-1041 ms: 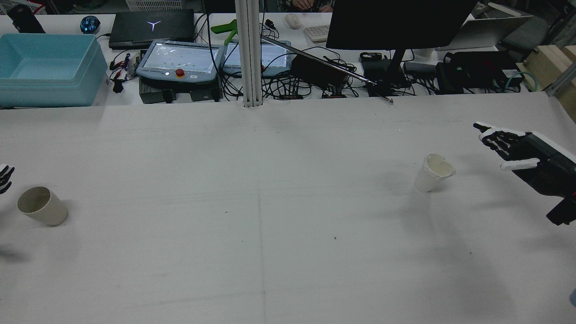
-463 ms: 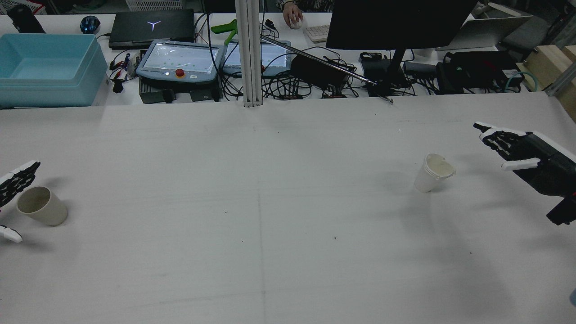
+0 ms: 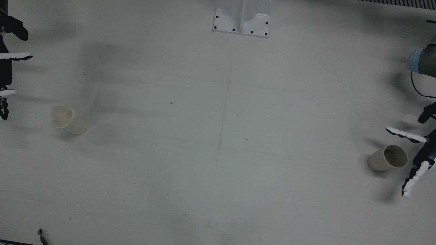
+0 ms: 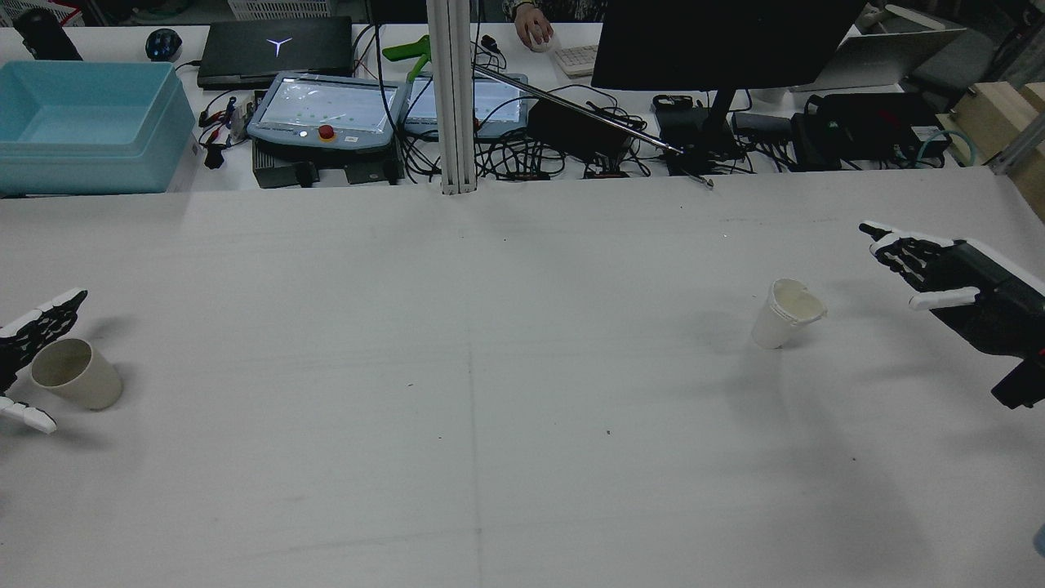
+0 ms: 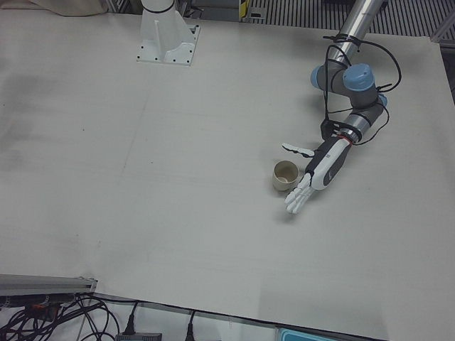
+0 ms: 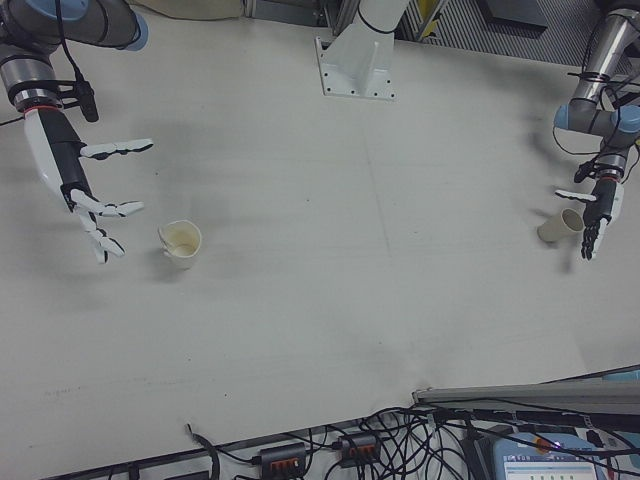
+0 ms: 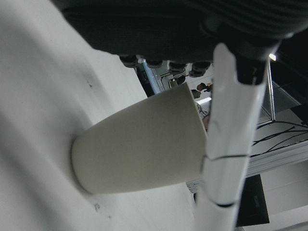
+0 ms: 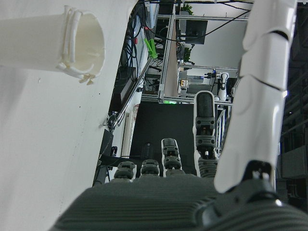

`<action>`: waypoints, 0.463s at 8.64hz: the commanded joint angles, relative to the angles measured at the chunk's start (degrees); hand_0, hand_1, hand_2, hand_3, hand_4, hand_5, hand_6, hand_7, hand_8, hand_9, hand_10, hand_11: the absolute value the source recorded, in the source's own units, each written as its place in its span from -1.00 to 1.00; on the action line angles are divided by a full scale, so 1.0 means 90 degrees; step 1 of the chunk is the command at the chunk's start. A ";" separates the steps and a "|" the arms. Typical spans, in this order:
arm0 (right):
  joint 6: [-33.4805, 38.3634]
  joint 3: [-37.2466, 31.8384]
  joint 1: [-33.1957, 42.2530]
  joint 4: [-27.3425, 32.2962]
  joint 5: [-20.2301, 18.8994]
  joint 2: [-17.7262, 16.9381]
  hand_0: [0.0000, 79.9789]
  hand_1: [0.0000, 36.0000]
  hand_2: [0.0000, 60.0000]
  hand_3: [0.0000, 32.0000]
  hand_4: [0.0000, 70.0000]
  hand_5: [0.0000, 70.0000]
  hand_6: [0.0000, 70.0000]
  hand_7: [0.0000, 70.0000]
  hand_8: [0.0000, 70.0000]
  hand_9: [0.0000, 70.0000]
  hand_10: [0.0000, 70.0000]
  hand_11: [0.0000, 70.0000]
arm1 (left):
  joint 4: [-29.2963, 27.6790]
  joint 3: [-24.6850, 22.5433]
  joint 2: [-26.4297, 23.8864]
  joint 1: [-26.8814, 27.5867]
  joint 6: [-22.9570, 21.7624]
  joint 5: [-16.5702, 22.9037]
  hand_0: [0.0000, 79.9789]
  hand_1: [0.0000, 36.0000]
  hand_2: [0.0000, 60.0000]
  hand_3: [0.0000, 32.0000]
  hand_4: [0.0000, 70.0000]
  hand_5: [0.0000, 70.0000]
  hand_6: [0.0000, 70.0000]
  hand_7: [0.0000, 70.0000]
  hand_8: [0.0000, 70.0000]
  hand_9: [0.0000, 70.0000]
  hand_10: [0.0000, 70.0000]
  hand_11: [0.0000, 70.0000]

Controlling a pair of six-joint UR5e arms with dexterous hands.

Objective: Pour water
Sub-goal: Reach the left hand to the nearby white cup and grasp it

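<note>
A beige cup [image 4: 75, 374] stands upright at the table's left side; it also shows in the front view [image 3: 388, 158], the left-front view [image 5: 285, 175] and the left hand view [image 7: 139, 144]. My left hand [image 4: 23, 347] is open, with its fingers behind the cup and its thumb in front, close beside it without gripping; the left-front view [image 5: 318, 172] shows this too. A white paper cup [image 4: 785, 314] with a crumpled rim stands at the right. My right hand [image 4: 947, 269] is open and empty, well apart to the right of it.
A white post base [image 3: 242, 20] stands at the table's robot side. A light blue bin [image 4: 82, 122], pendants, cables and a monitor lie beyond the far edge.
My left hand has come in from the left edge and now flanks the beige cup. The right hand and both cups have not moved.
</note>
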 commanded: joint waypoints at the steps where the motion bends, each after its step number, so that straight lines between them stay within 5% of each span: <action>1: -0.0003 -0.0020 0.0000 0.0000 0.0000 0.0000 0.45 0.05 -0.97 -1.00 -0.27 -0.14 -0.69 -0.56 -0.87 -0.91 -0.93 -0.84 | 0.0123 0.0005 -0.0102 0.0019 0.0031 0.0000 1.00 0.85 -0.98 -1.00 -0.93 -0.80 -1.00 -0.88 -1.00 -1.00 -0.99 -0.87; 4: 0.0007 -0.0068 -0.0001 0.0000 0.0000 0.0000 0.44 0.04 -0.99 -1.00 -0.31 -0.17 -0.72 -0.58 -0.88 -0.91 -0.92 -0.84 | 0.0230 0.0034 -0.0248 0.0292 0.0041 -0.0010 1.00 0.91 -0.96 -1.00 -0.93 -0.79 -1.00 -0.88 -1.00 -1.00 -0.98 -0.86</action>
